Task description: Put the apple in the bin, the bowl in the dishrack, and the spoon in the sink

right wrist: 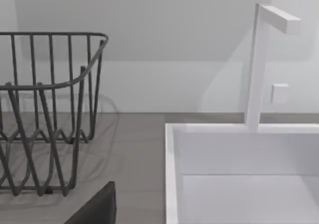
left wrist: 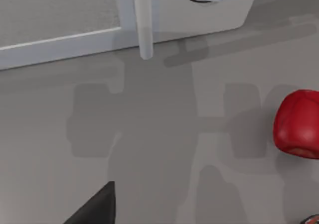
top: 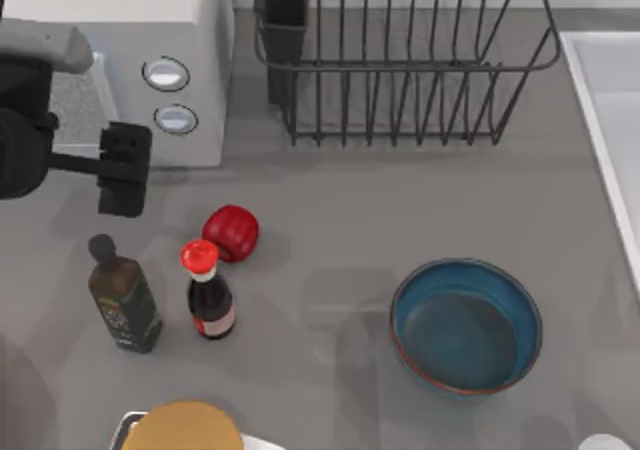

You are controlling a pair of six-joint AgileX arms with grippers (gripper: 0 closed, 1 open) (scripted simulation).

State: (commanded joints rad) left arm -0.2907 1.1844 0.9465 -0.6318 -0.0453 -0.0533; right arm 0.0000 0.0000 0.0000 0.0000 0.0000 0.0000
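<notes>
Apple [top: 231, 232] round, glossy; bowl [top: 466, 325] wide, smooth; dishrack [top: 400, 60] thin wire.

Grey table [top: 330, 200] under soft even light — plain pale wall [right wrist: 164, 45] behind.

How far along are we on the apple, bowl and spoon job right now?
Nothing looks done. The apple sits on the table beside the sauce bottle, and the bowl stands on the table in front of the dishrack. In hand: the left end effector hovers left of the apple, in front of the microwave, holding nothing. Left: all three placements. I cannot spot the spoon or the bin; the sink is at the right edge.
</notes>
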